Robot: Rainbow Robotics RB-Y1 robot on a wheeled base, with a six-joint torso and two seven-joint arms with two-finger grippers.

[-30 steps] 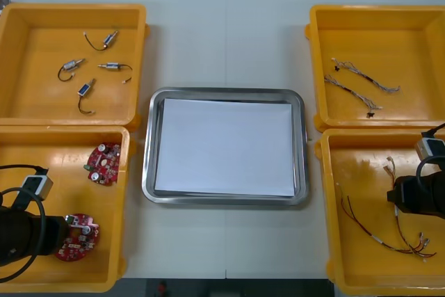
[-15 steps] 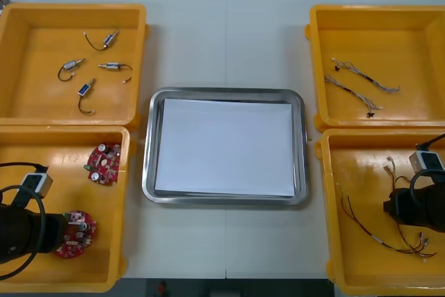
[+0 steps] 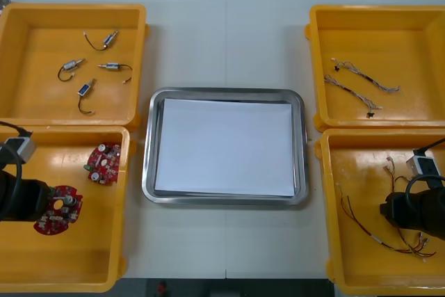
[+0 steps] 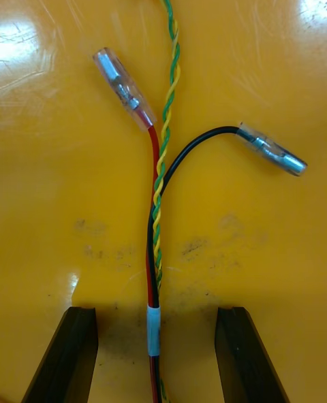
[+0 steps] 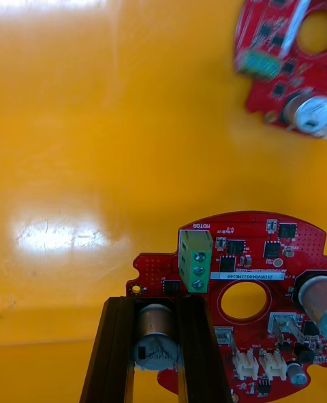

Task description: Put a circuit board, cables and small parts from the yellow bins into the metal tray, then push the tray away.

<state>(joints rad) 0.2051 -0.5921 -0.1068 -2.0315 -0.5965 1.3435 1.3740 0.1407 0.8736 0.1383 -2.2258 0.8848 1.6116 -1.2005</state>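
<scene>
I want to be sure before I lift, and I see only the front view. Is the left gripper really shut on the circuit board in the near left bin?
Observer: Yes. The left wrist view shows the left gripper shut on a silver cylinder that stands at the edge of the red circuit board.
Operator: And the right gripper?
Observer: The right gripper is open over the floor of the yellow bin. The cable lies between its fingers and touches neither.
Operator: Which wires are in this cable?
Observer: One red, one black and a twisted yellow-green pair, bound by a white band.
</scene>
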